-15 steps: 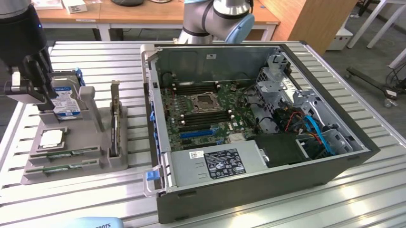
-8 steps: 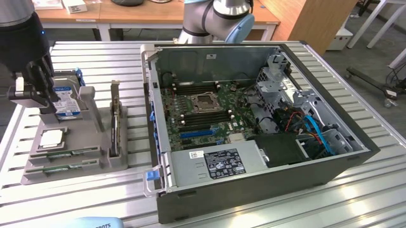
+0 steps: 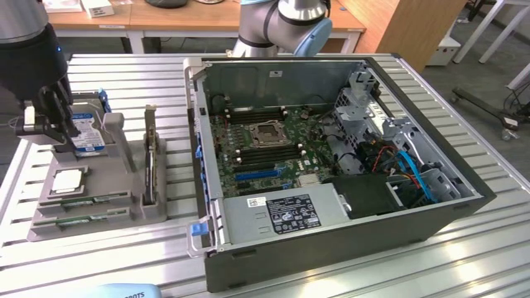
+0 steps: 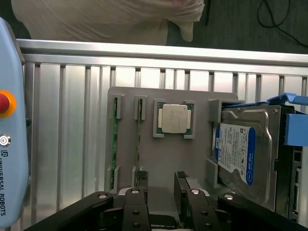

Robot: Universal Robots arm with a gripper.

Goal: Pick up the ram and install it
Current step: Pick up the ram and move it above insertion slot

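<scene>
The ram, at the holder's edge, seems light, stiff and fragile, best pinched across its flat sides by the part-open, empty gripper.

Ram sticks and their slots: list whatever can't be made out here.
- Thin green ram sticks: wrist view, seen edge-on in the grey plastic holder, so chips and labels are hidden.
- Black motherboard memory slots: exterior view, too small to tell whether latches are open.
- Black open tool: wrist view, body cut off by frame edge.

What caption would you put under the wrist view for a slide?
Open gripper hovering over a grey holder tray carrying two ram sticks, a silver processor chip and a hard drive.
</scene>
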